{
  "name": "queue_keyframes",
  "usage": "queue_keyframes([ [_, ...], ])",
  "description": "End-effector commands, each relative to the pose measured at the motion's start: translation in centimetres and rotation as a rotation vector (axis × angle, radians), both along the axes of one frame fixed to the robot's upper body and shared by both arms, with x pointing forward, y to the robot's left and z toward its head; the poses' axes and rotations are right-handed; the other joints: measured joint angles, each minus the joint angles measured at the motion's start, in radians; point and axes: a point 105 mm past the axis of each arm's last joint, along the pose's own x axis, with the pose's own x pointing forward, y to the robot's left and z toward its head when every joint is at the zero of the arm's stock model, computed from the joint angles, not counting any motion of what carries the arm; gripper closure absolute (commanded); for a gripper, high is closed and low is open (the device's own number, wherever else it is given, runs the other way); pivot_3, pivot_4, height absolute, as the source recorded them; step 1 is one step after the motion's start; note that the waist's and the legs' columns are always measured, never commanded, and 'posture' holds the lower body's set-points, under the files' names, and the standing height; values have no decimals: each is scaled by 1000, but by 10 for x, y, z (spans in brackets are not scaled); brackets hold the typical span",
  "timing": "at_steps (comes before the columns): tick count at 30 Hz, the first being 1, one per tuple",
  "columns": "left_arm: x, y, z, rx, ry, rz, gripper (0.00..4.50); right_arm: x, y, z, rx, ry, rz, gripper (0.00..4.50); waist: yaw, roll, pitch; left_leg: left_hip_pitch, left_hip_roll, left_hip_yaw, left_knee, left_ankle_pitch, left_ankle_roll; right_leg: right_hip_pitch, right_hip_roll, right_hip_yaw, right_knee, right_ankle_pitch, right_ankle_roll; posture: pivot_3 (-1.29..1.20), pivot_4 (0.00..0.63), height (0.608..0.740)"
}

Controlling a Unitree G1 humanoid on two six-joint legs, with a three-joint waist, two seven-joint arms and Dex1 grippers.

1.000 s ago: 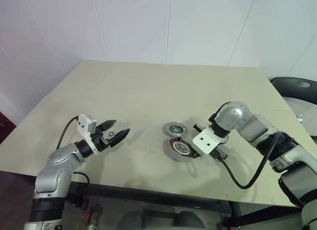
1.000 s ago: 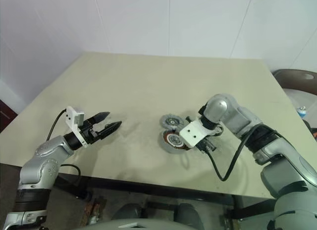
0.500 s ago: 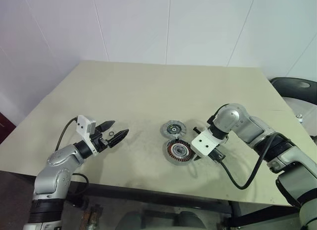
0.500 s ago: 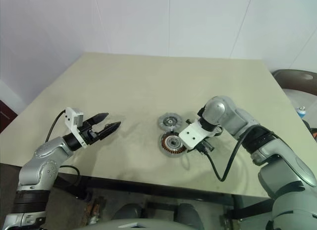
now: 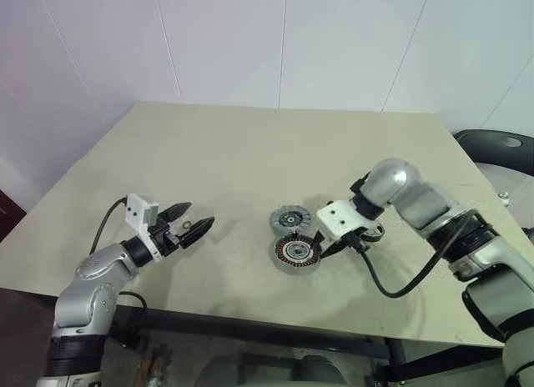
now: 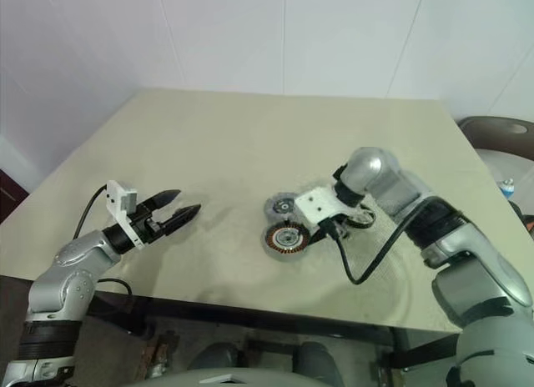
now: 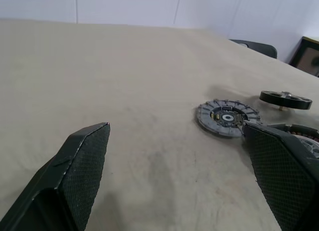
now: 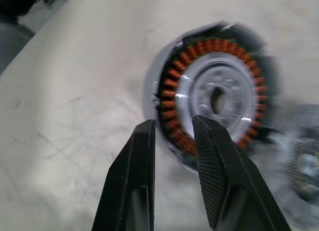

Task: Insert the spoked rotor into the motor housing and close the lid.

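The motor housing [image 5: 296, 253] lies flat near the table's front middle, its copper windings [image 8: 174, 86] ringing a pale centre. Just behind it rests the ribbed grey lid [image 5: 289, 218], also flat. Further right the black spoked rotor [image 7: 285, 99] sits on the table, partly hidden by my right arm in the head views. My right gripper [image 8: 174, 122] hovers tilted down over the housing's edge, its fingers a narrow gap apart with nothing between them. Off to the left, my left gripper [image 5: 198, 217] stays wide open and empty, pointing towards the parts.
The tan table [image 5: 234, 153] has bare room at the back and left. A black cable [image 5: 392, 288] loops from my right wrist over the front right of the table. A dark chair [image 5: 498, 148] stands beyond the right edge.
My right gripper has opened a little, let go of the housing and risen. The housing, tilted a second ago, now lies flat. The left arm kept still.
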Motion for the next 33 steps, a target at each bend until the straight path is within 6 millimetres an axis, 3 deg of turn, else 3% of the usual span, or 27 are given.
queue_keyframes([
  [1, -4, 6, 14, 7, -47, -2, 0, -6, 10, 29, 99, 9, 16, 3257, 1, 0, 0, 0, 0, 0, 0, 0, 0, 0, 0, 0, 0, 0, 0, 0, 0, 740],
  [9, -5, 16, 18, 26, -51, 21, 0, -2, 15, 30, 111, 11, 10, 3257, 2, 0, 0, 0, 0, 0, 0, 0, 0, 0, -1, 0, -1, 0, -1, 0, 0, 740],
  [14, -12, 25, 27, 46, -68, 47, 0, 23, 51, 53, 381, -105, -66, 3257, -11, 0, 0, 0, 0, 0, -1, 0, 0, -1, 0, 0, 0, 0, 0, 0, 0, 740],
  [19, -46, 29, 28, 36, -12, 11, 0, 25, 80, 67, 674, -77, -175, 3257, -18, -1, 0, -1, 0, 1, -5, 0, 0, -3, -1, 0, -1, 0, 0, 0, 0, 740],
  [23, -68, 41, 18, 104, 18, 94, 0, 27, 92, 54, 769, -52, -289, 3257, -21, -1, -1, 0, -1, 1, -10, 0, 0, -3, -2, 0, -4, 0, 0, 0, 0, 740],
  [29, -55, 85, 12, 286, -66, 399, 0, 27, 104, 46, 825, -38, -366, 3257, -22, 0, 0, 1, -1, 1, -10, 1, -2, -2, -2, 0, -3, 0, 0, 0, 0, 740],
  [33, -45, 88, 6, 332, -108, 451, 0, 29, 110, 46, 839, -42, -386, 3257, -22, 0, -1, 1, -1, 1, -10, 1, -2, -2, -1, 0, -3, 0, 0, 0, 0, 740],
])
